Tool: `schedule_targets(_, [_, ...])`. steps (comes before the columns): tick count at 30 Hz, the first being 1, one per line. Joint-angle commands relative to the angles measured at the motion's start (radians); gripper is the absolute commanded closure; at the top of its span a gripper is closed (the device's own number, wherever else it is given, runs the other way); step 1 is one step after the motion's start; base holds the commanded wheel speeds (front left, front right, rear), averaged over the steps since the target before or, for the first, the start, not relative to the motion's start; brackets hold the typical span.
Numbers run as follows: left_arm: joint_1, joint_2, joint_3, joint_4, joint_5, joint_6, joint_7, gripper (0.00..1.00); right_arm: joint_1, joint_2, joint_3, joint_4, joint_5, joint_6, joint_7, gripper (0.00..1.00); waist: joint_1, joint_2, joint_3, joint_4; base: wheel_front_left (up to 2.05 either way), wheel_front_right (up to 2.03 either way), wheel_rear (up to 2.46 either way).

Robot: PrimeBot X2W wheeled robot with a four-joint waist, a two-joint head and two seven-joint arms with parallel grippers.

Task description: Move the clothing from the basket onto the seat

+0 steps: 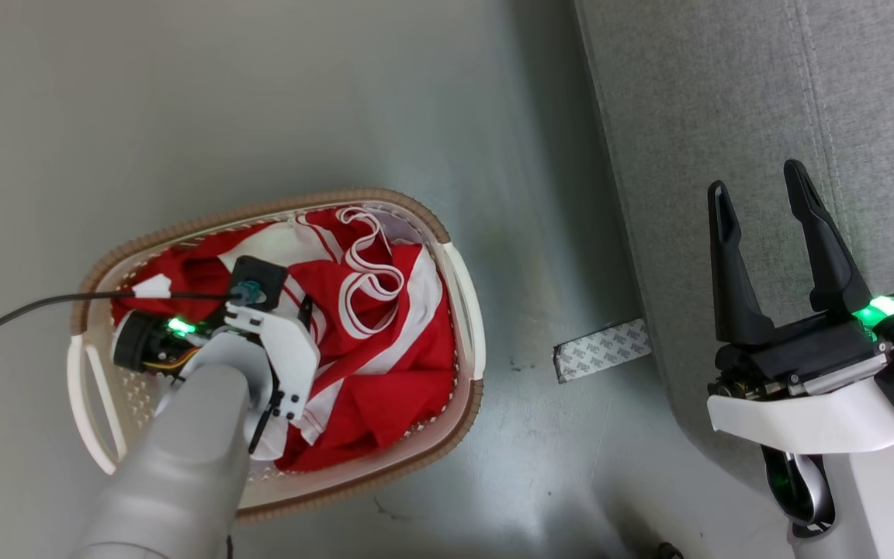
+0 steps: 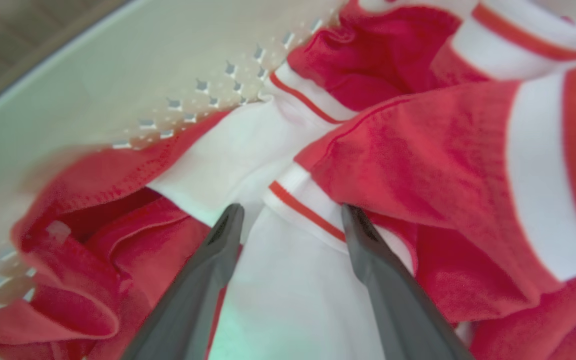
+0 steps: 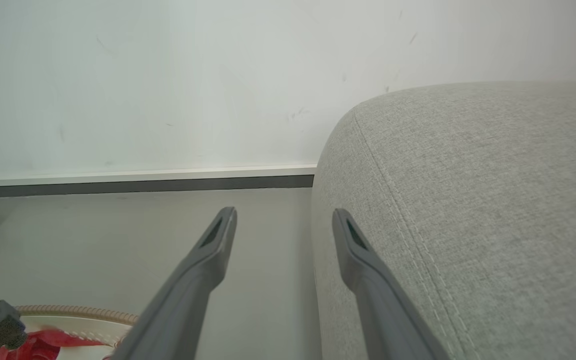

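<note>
Clothing [image 1: 385, 349] in basket [image 1: 261, 206], left pincer [image 2: 290, 212] apart down among it, right pincer [image 1: 757, 180] apart by seat [image 1: 726, 93]

My fingers [image 3: 203, 265] are matt plastic. The clothing [image 2: 443, 165] is soft, finely knit cloth. The basket [image 1: 469, 310] is smooth plastic. The seat [image 3: 493, 200] is coarse woven fabric. The floor [image 1: 261, 101] is smooth, semi-gloss.

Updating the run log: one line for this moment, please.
left gripper: open, tips at clothing in basket | right gripper: open, empty, by seat edge | clothing: in basket, not gripped
</note>
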Motion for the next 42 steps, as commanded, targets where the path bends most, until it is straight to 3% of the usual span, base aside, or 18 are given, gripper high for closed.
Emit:
schedule_targets(1, [-0.010, 0.001, 0.004, 0.007, -0.012, -0.007, -0.011, 0.00, -0.018, 0.003, 0.001, -0.003, -0.007, -0.002, 0.001, 0.00, -0.0002, 0.0000, 0.007, 0.000, 0.00, 0.00, 0.00])
schedule_targets(8, [-0.023, -0.022, -0.021, 0.046, -0.020, -0.043, -0.009, 0.00, -0.017, 0.003, 0.012, 0.004, -0.008, -0.002, 0.001, 0.00, -0.0002, 0.0000, 0.020, -0.007, 0.00, 0.00, 0.00])
schedule_targets(9, [-0.024, -0.024, -0.026, 0.051, -0.017, -0.046, -0.003, 0.13, -0.017, 0.003, 0.011, 0.005, -0.009, -0.002, 0.001, 0.00, -0.0002, 0.0000, 0.021, -0.007, 0.00, 0.00, 0.00])
schedule_targets(10, [-0.025, -0.026, -0.031, 0.056, -0.015, -0.052, 0.002, 0.36, -0.017, 0.002, 0.010, 0.005, -0.009, -0.002, 0.001, 0.00, -0.0002, 0.0000, 0.023, -0.007, 0.00, 0.00, 0.00])
schedule_targets(11, [-0.025, -0.029, -0.035, 0.059, -0.017, -0.057, 0.008, 0.71, -0.018, 0.001, 0.009, 0.006, -0.009, -0.002, 0.001, 0.00, -0.0002, 0.0000, 0.023, -0.006, 0.00, 0.00, 0.00])
schedule_targets(12, [-0.024, -0.032, -0.042, 0.062, -0.016, -0.065, 0.010, 1.00, -0.017, -0.001, 0.006, 0.007, -0.009, -0.002, 0.001, 0.00, -0.0002, 0.0000, 0.021, -0.004, 0.00, 0.00, 0.00])
schedule_targets(21, [0.036, -0.064, -0.020, 0.049, -0.095, -0.097, -0.087, 1.00, 0.020, -0.010, -0.017, 0.039, -0.007, -0.002, 0.001, 0.00, -0.0002, 0.0000, -0.115, 0.059, 0.00, 0.00, 0.00])
schedule_targets(31, [0.247, -0.070, -0.065, -0.132, -0.259, -0.131, -0.157, 1.00, 0.149, -0.039, -0.037, 0.105, -0.006, -0.002, 0.001, 0.00, -0.0002, 0.0000, -0.452, 0.171, 0.00, 0.00, 0.00])
schedule_targets(42, [0.453, -0.068, -0.109, -0.449, -0.363, -0.060, -0.146, 1.00, 0.319, -0.037, -0.056, 0.145, -0.011, -0.002, 0.001, 0.00, -0.0002, 0.0000, -0.703, 0.251, 0.00, 0.00, 0.00])
